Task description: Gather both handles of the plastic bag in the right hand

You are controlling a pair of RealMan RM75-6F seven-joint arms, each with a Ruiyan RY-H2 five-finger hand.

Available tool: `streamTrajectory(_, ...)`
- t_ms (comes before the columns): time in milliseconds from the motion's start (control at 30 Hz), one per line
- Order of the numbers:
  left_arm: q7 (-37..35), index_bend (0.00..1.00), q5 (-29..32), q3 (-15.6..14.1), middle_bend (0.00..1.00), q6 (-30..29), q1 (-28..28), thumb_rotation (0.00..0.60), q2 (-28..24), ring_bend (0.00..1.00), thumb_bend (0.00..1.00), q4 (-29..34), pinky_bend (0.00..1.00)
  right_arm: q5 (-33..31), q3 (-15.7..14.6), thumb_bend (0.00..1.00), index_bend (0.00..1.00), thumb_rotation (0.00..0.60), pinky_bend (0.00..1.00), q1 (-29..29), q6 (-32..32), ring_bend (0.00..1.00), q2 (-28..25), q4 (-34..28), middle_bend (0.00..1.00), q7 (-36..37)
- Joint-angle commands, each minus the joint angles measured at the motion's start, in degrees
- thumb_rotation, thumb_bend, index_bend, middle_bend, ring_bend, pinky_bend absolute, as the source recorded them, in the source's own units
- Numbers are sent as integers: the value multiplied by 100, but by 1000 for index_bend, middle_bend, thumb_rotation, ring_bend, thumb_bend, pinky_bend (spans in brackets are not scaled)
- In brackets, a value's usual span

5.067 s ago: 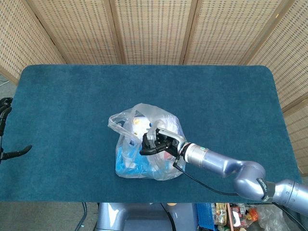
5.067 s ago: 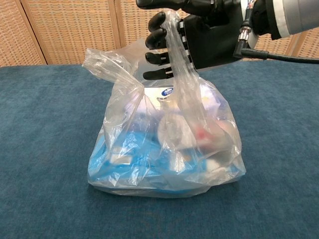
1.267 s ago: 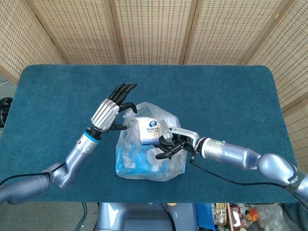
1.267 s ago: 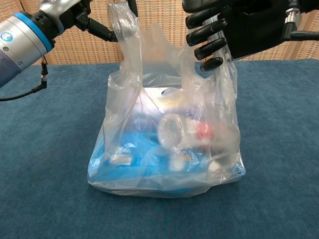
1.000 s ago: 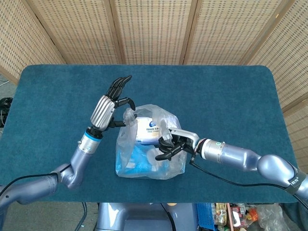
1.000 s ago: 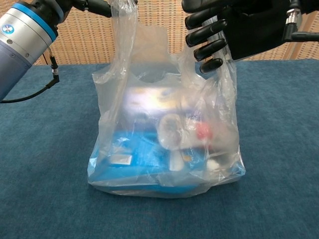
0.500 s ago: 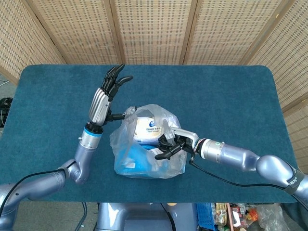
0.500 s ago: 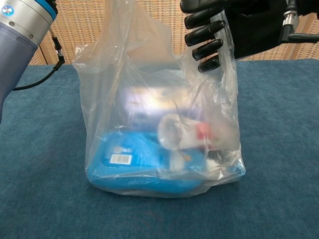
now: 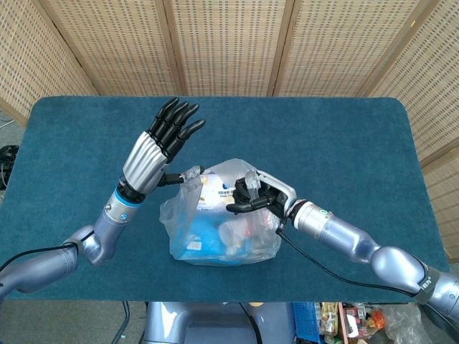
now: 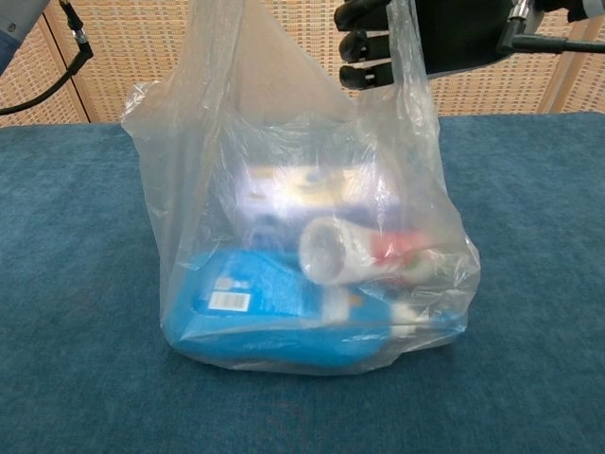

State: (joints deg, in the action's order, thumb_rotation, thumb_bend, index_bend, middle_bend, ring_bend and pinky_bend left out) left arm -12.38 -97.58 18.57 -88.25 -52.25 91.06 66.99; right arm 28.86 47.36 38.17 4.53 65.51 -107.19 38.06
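A clear plastic bag [image 9: 219, 218] near the middle of the blue table [image 9: 344, 143], standing upright on its base, stretched upward at both handles. Inside, a blue flat package [image 10: 255, 303] at the bottom left, a white box with blue print [image 10: 302, 189] behind it, and a pale cup-like container [image 10: 331, 251] lying on its side beside something red [image 10: 389, 248].

Right hand [image 9: 257, 195] above the right side of the bag, fingers curled and grasping the right handle [image 10: 408, 57]; in the chest view, dark fingertips [image 10: 364, 47] seen through the thin plastic at the top edge of the frame. Right arm [image 9: 344, 240] reaching in from the lower right.

Left hand [image 9: 154, 147] raised to the left of the bag, most fingers straight and spread upward. Left handle [image 9: 188, 175] looped over the thumb, just beside the bag's top left edge; the exact contact too small to see clearly in the head view. In the chest view, left handle rising out of the frame at the top, left hand itself out of that view.

Two handles apart from each other, one in each hand. Woven screen panels [image 9: 229, 43] behind the table.
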Motion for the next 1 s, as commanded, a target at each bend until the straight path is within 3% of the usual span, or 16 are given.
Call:
streamTrajectory(33,286,44,-98,-22,0,9,-60,600,-153,0,207,178,0,19,-82,0,718,600,452,31,233,541,40,-144,724,78)
streamTrajectory(167,474,37,-103,-12,0,59,-88,600,-273,0,207,346,0,27,-221,0,589,600,371,115,424,384,64,-214,590,140)
streamTrajectory(267,642,36,-128,-24,0,86,-107,600,-369,0,207,451,0,26,-317,0,550,600,288,195,482,344,72,-222,551,228)
streamTrajectory(433,786,36,-169,-49,0,105,-140,600,-454,0,208,477,0,83,-314,0,504,600,276,205,421,291,80,-251,468,341)
streamTrajectory(733,847,33,-192,-159,0,145,-183,600,-451,0,207,388,0,215,-180,0,430,600,218,169,302,253,130,-273,393,536)
streamTrajectory(1000,879,24,-131,-145,0,175,-232,600,-482,0,207,326,0,369,-82,0,430,600,218,80,153,253,137,-290,391,607)
